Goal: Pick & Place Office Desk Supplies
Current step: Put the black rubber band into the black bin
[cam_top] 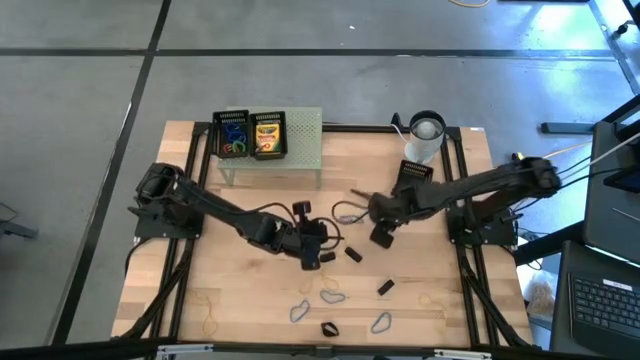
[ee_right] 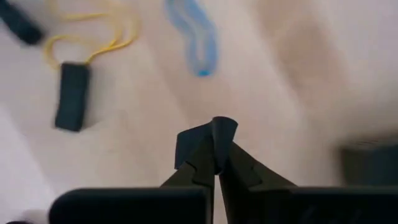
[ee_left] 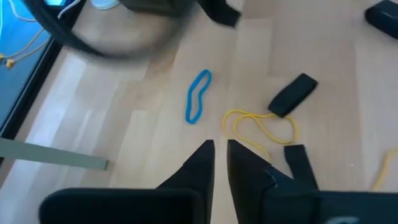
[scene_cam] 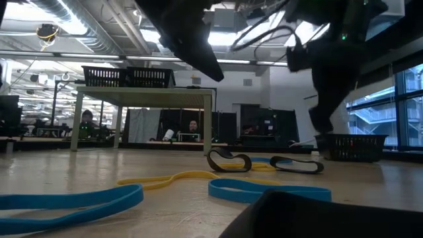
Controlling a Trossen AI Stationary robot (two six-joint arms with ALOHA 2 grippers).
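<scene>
My right gripper hangs over the middle of the table, pointing steeply down, shut on a small black rubber band. Below it in the right wrist view lie a blue loop, a yellow rubber band and another black rubber band. My left gripper hovers a little to its left above the wood. Its fingers stand a narrow gap apart with nothing between them. Ahead of it lie a blue loop, a yellow band and a black rubber band. My right gripper pinches the small black rubber band between its two fingertips, which come from above and point steeply down. The band sticks out past the tips and is lifted clear of the table.
The pale green stand at the far edge carries a black basket of loops and a crayon box. A white cup and a black basket stand at the far right. Blue and black rubber bands lie toward the near edge.
</scene>
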